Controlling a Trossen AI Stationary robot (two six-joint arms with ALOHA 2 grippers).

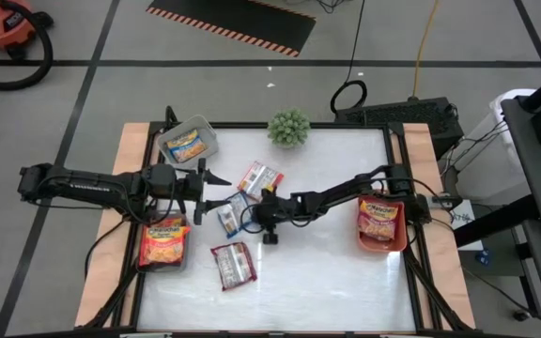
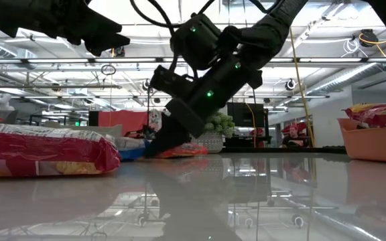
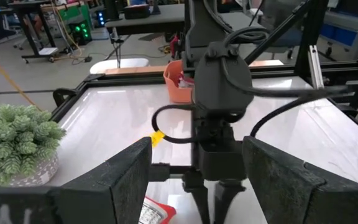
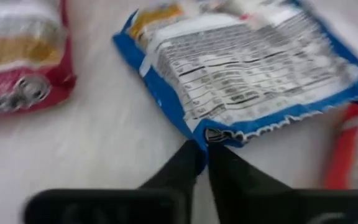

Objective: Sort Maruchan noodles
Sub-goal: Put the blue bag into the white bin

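- One white glossy surface (image 1: 327,282) fills the middle of the high view, edged with pale wood and standing on a grey floor crossed by dark lines.
- Around it are a red shop vacuum (image 1: 3,23) at the upper left of the frame, a striped hazard mat (image 1: 233,21) at the top centre, and dark equipment at the right edge.
- One green potted plant (image 1: 288,128) stands at the surface's far edge, top centre.
- Three bins: a grey bin (image 1: 186,143) at the upper left of the surface with a yellow-orange packet (image 1: 187,147) in it, a grey bin at the lower left with a red packet in it, and an orange bin (image 1: 381,239) at the right with a red-and-white packet (image 1: 379,220) on top.
- Three more packets lie outside the bins: a dark red packet (image 1: 233,265) at lower centre, a red-and-white packet (image 1: 259,176) above centre, and a blue-edged packet (image 1: 231,215) at centre.
- Left end effector (image 1: 216,188) hangs left of centre with its fingers spread wide, holding nothing.
- Right end effector (image 4: 202,149) sits at the centre of the surface, its two dark fingertips pressed together at the blue border of the blue-edged packet, which lies printed side up; whether the edge is pinched between them cannot be told.
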